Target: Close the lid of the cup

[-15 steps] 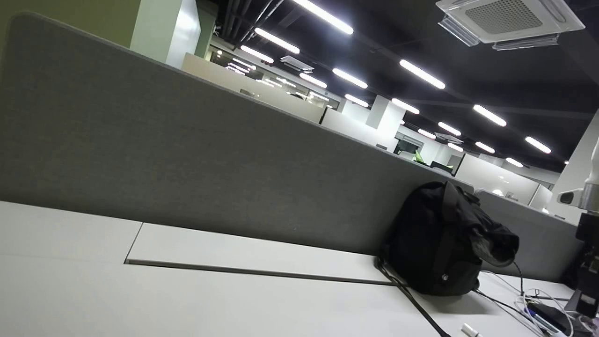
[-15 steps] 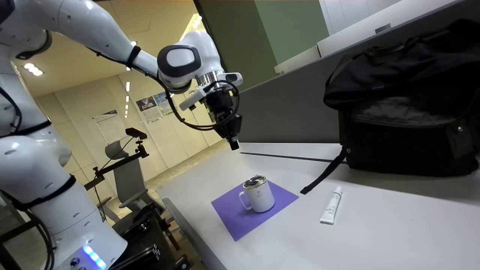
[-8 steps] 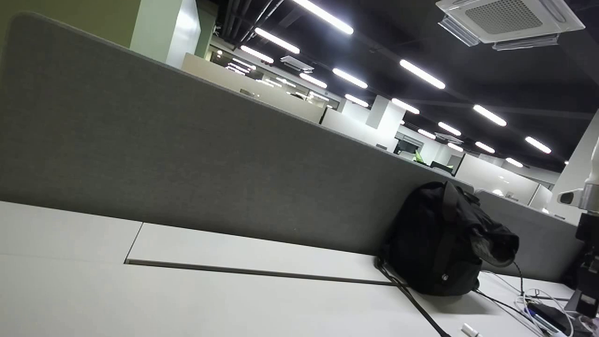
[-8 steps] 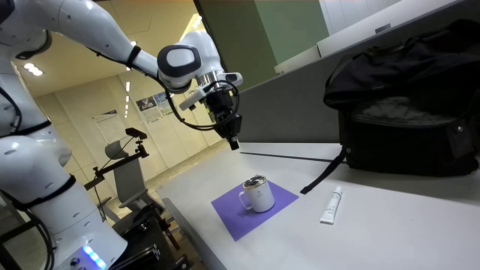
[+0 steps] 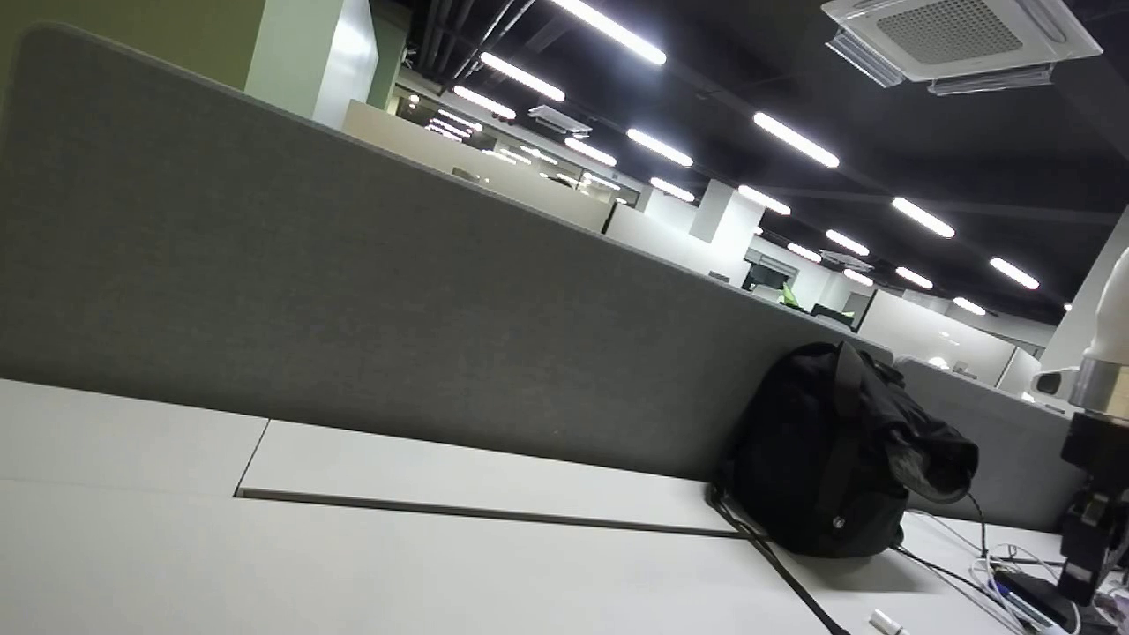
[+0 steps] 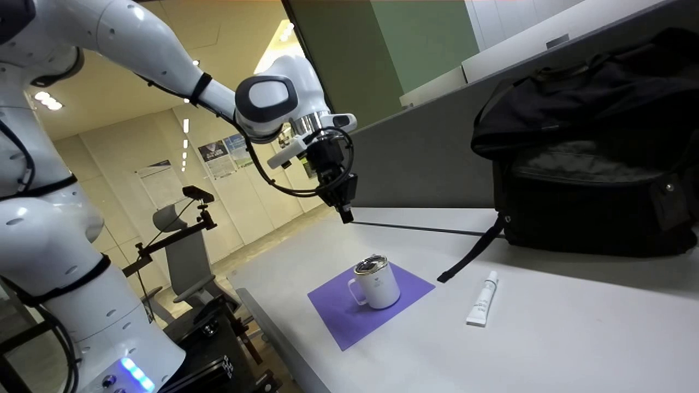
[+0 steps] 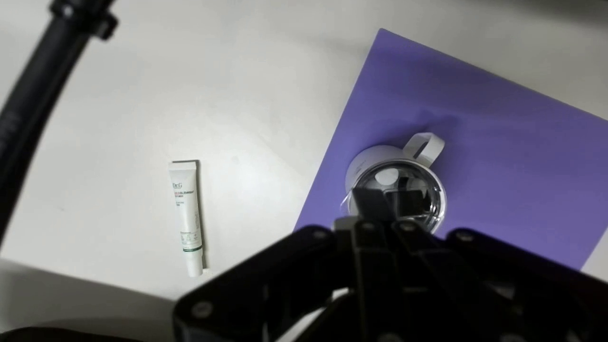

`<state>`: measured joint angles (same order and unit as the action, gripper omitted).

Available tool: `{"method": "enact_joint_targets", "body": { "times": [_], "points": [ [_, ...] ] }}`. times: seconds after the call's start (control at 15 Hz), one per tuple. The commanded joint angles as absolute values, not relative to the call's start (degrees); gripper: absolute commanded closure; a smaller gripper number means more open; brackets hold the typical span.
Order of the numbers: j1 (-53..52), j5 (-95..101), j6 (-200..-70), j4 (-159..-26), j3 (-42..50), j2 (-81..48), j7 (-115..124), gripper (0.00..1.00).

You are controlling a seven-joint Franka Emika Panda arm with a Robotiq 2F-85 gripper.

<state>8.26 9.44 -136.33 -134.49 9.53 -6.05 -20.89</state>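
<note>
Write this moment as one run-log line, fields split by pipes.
gripper: shut, apart from cup | cup: upright on purple sheet | lid: on cup, full closure unclear | white tube: lying on table

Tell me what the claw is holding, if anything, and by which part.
Nothing is held. The claw looks shut and empty, and hangs clear of the white mug and its lid on the purple sheet.
</note>
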Motion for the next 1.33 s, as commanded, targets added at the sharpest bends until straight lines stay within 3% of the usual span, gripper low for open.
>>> {"method": "enact_joint_targets", "body": {
  "times": [0.0,0.93,1.27],
  "points": [
    [8.8,7.5,-139.4,-133.1,8.4,-10.1,-21.2,1.00],
    [9.9,7.4,-155.7,-132.2,5.0,-23.8,-21.1,1.00],
    [10.2,7.2,-154.8,-131.6,3.8,-24.8,-21.3,1.00]
  ]
}}
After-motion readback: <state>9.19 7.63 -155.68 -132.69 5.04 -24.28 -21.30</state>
